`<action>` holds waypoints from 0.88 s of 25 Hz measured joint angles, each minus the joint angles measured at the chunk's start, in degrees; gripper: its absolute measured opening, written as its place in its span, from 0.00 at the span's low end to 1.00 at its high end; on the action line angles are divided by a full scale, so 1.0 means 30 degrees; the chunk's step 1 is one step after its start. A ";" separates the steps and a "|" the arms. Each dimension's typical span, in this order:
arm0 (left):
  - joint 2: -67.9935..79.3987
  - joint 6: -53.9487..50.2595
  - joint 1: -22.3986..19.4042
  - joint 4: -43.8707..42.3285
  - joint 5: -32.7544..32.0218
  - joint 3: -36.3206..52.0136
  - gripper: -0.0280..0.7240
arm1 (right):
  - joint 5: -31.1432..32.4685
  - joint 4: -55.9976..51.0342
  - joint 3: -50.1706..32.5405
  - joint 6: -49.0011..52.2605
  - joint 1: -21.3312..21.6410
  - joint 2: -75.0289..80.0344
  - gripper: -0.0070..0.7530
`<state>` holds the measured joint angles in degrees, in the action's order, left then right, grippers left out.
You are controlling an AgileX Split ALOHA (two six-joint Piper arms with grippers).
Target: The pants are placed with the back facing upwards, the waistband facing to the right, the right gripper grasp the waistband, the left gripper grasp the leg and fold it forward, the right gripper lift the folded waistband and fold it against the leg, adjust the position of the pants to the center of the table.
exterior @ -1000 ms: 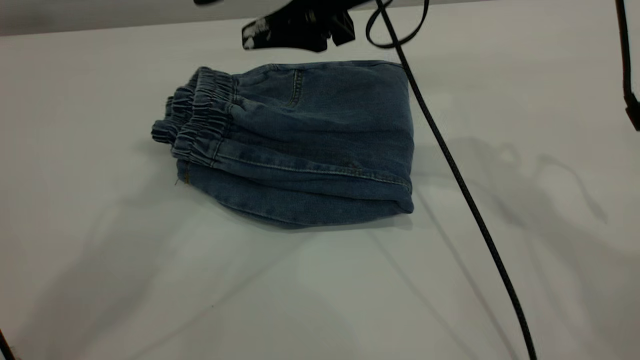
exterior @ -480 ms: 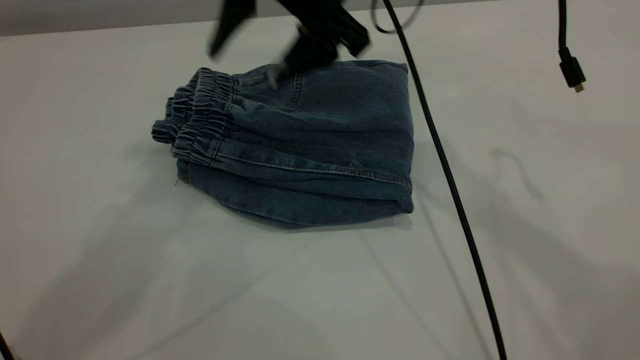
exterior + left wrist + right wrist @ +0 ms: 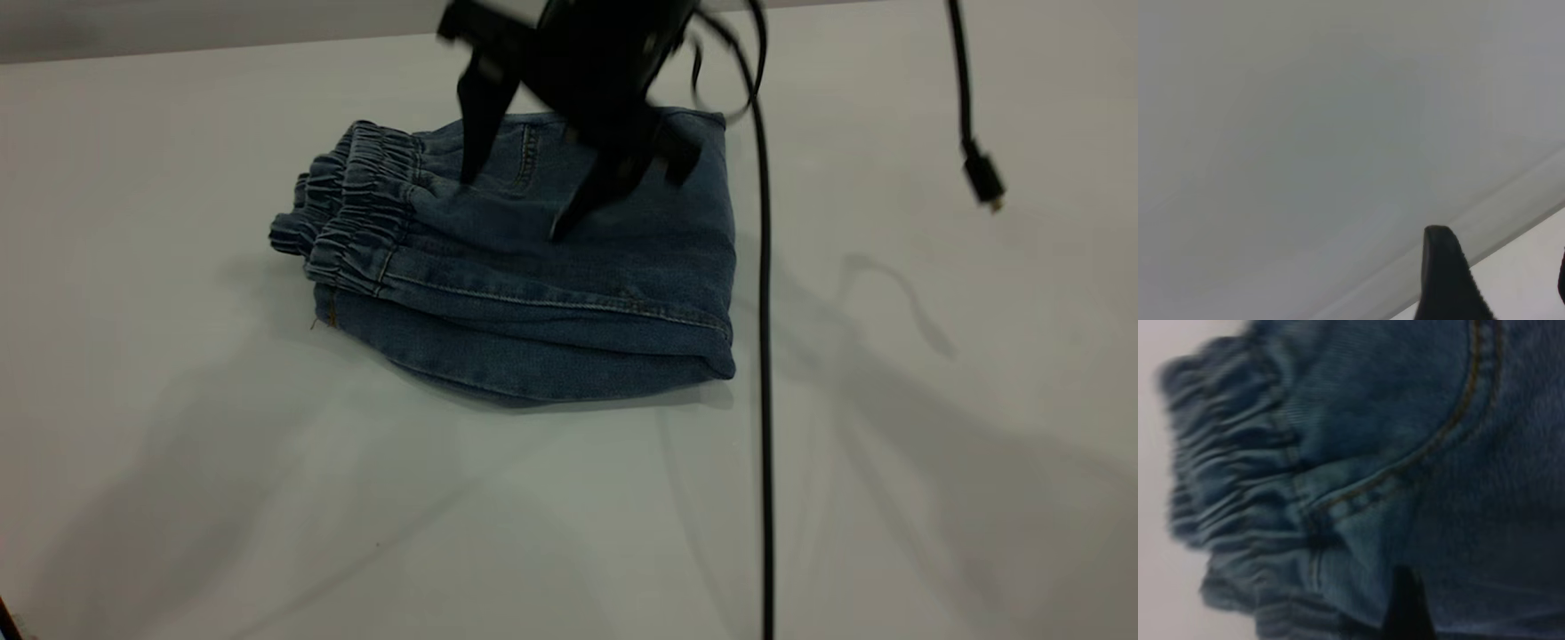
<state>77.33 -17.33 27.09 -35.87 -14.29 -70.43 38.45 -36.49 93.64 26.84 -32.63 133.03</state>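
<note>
The right end effector [image 3: 511, 209] is hanging over the folded pants [image 3: 533, 267] on the counter [image 3: 178, 489], its fingers spread wide, holding nothing, tips almost touching the denim.

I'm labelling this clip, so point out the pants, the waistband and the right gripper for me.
the pants [image 3: 578, 293]: exterior view, on the folded denim's top layer.
the waistband [image 3: 356, 213]: exterior view, on the gathered elastic ruffles.
the right gripper [image 3: 511, 209]: exterior view, midway between its spread fingertips, above the denim.
</note>
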 joint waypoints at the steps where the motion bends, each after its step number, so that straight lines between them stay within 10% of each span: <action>1: 0.0000 0.0000 0.0000 0.0014 -0.0017 0.0000 0.53 | -0.0195 -0.0620 0.0000 0.0046 -0.0106 0.0284 0.61; 11: -0.0415 -0.0042 0.0000 0.0014 -0.0233 0.0000 0.53 | -0.1536 -0.9703 0.0000 0.0046 -0.0938 0.1640 0.61; 22: -0.1131 -0.0042 0.0000 0.0014 -0.0979 0.0000 0.53 | -0.0993 -0.8400 0.0000 0.0523 -0.1021 0.1960 0.61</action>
<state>73.94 -17.45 27.09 -35.83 -17.23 -70.43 35.47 -61.69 93.64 28.41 -35.70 138.91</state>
